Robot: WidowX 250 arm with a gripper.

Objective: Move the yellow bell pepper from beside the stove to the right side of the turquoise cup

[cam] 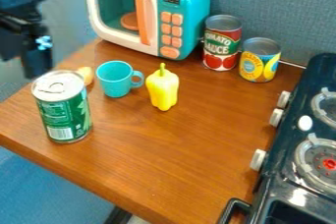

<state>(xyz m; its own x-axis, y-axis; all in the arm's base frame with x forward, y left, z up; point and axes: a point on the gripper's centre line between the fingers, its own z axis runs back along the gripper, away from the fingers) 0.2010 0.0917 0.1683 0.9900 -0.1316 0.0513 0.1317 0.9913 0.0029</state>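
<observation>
My black gripper hangs at the upper left, beyond the table's left edge and above and behind the green can. That green can stands upright near the table's left front, its silver lid up. Right of it and farther back is a teal cup with its handle to the right. A small yellowish object is partly hidden behind the can. A yellow pepper stands beside the cup, yellow stem up.
A teal and white toy microwave stands at the back. A tomato sauce can and a shorter yellow can stand right of it. A dark toy stove borders the wooden table on the right.
</observation>
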